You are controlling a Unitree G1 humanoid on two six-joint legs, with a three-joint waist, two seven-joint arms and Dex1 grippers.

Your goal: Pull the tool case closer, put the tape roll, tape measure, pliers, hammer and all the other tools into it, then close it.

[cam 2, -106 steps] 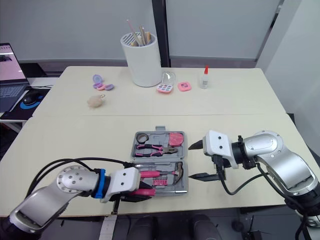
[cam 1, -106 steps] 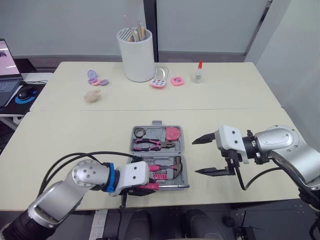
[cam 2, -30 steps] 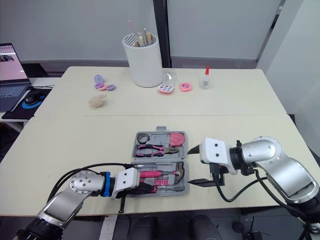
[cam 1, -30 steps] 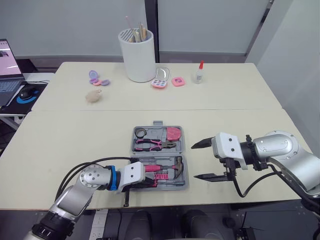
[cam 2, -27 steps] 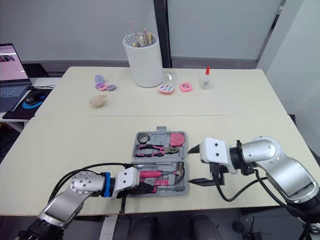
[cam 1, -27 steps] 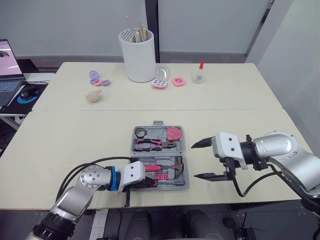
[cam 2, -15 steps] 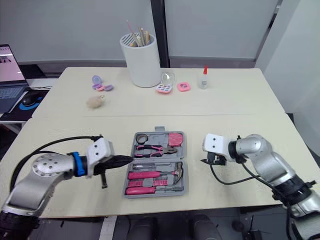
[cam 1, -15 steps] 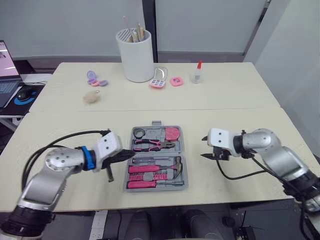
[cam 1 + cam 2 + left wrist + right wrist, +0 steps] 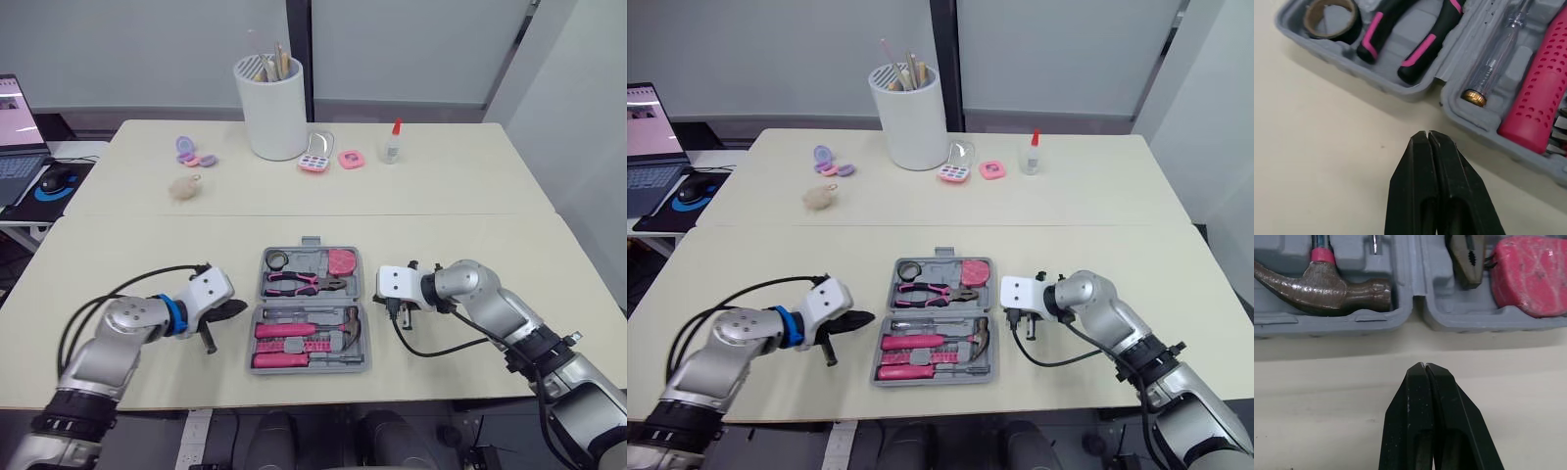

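I hold both arms low over the table (image 9: 470,245): left end effector (image 9: 1427,134) and right end effector (image 9: 1424,366) are pinched closed and empty, flanking the open tool case (image 9: 309,367) near its hinge.

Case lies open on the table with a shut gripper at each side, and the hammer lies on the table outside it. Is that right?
Not quite. The hammer lies inside the case, in its near half, as the right wrist view shows. The rest holds: the case is open, with the left gripper and the right gripper shut, one at each side.
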